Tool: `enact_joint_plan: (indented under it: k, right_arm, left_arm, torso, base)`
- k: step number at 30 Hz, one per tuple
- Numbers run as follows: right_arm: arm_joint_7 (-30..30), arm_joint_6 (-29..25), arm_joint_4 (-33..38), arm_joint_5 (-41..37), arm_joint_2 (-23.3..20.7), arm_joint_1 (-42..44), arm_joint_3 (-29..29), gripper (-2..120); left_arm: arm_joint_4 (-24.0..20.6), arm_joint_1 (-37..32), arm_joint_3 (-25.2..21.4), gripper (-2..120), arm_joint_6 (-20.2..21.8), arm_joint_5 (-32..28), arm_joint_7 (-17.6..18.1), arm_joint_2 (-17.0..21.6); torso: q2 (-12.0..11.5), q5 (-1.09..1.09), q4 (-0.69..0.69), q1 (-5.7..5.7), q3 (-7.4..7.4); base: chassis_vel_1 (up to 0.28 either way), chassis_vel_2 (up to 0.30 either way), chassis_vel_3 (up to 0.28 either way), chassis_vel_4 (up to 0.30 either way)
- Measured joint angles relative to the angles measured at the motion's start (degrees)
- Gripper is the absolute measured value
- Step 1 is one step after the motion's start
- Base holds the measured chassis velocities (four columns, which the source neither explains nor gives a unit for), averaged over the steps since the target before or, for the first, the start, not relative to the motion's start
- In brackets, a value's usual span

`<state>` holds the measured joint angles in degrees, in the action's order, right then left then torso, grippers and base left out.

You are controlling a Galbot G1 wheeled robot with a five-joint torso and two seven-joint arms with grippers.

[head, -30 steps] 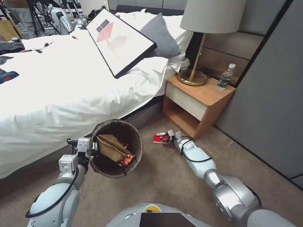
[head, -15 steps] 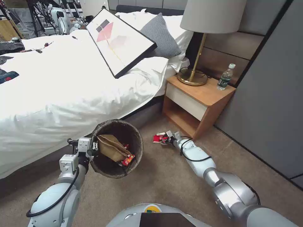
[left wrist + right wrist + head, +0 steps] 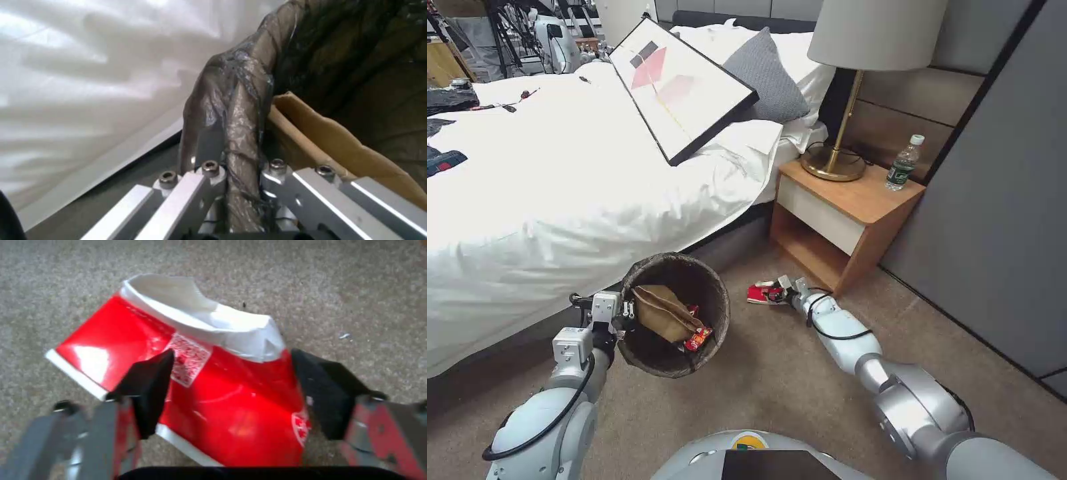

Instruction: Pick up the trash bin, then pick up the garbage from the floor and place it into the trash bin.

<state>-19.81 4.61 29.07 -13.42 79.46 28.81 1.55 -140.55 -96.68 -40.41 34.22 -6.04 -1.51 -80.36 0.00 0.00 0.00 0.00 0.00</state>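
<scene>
The trash bin, lined with a dark bag, hangs tilted above the carpet beside the bed. My left gripper is shut on its left rim. Inside lie a flattened brown paper bag and a small red wrapper. A crumpled red-and-white packet of garbage lies on the carpet in front of the nightstand. My right gripper is low over it and open. Its black pads stand on either side of the packet.
The wooden nightstand with a lamp and a water bottle stands just behind the packet. The white bed with a framed picture runs along the left. A grey wall is at right. Open carpet lies nearer me.
My right gripper has edged a little leftward over the packet, and the packet has shifted slightly left with it. The left arm and the bin have held still.
</scene>
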Motion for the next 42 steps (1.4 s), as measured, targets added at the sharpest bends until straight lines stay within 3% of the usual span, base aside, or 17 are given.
enact_joint_plan:
  k: [18, 35, 42]
  right_arm:
    - [0.7, 0.0, 0.2, 0.0, -0.3, 0.4, 0.2, 0]
    - [2.2, 0.3, 0.5, -0.1, -0.5, 0.8, 1.0, 0]
    - [3.6, 0.4, 5.6, 0.7, -1.3, 3.3, 3.5, 0]
  left_arm:
    - [0.9, 0.5, 0.4, 3, -0.2, 0.1, -0.1, 0.3]
    - [2.1, 1.5, 0.9, 3, -0.2, 0.1, -0.2, 0.5]
    - [1.9, 1.4, 0.8, 3, -0.2, 0.1, -0.2, 0.5]
  torso:
    - [0.0, 0.01, 0.0, 0.0, 0.0]
    - [0.0, 0.01, 0.0, 0.0, 0.0]
    - [0.0, 0.01, 0.01, 0.0, 0.0]
  base:
    - [0.0, 0.0, 0.0, 0.0]
    - [0.0, 0.0, 0.0, 0.0]
    - [0.0, 0.0, 0.0, 0.0]
